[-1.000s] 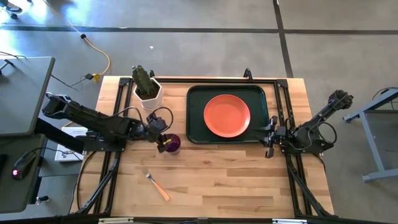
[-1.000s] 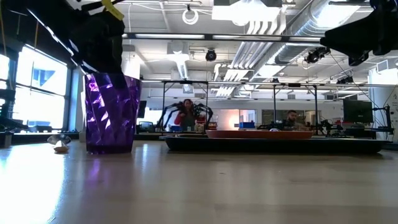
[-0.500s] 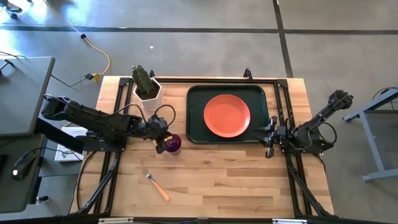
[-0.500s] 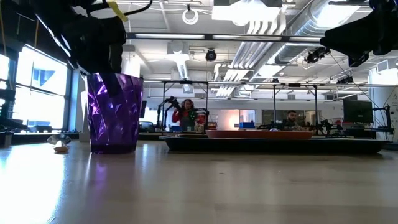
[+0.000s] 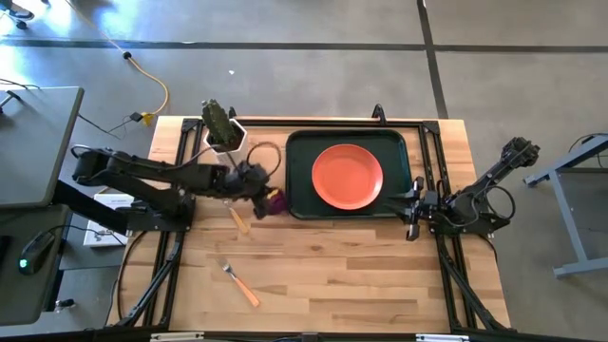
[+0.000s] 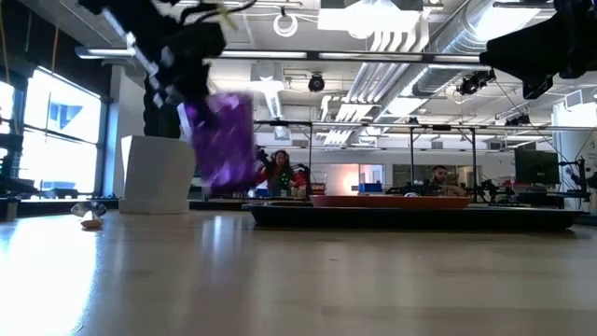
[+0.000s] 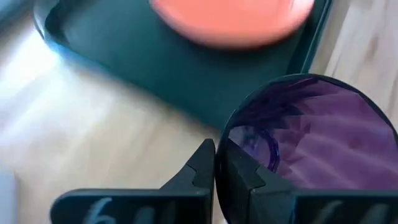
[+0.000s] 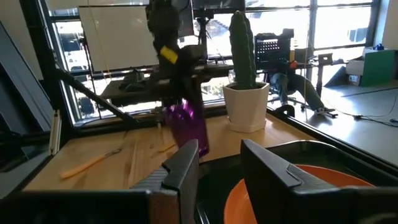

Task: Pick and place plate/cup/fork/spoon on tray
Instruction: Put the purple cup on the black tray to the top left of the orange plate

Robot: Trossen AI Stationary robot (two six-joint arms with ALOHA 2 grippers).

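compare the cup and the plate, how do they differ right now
The cup is dark purple with faceted sides; the plate is flat, round and orange-red. The plate is much wider than the cup. The cup hangs tilted above the table, its rim clamped by the left gripper near the tray's left edge; the plate lies flat inside the tray. The right gripper waits off the tray's right edge.

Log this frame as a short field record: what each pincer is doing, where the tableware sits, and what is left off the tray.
left pincer: shut on the cup's rim, cup lifted off the table beside the tray's left edge
right pincer: waiting at the tray's right edge
plate: on the tray
fork: on the table, off the tray
spoon: on the table near the left arm
cactus pot: far left of the tray
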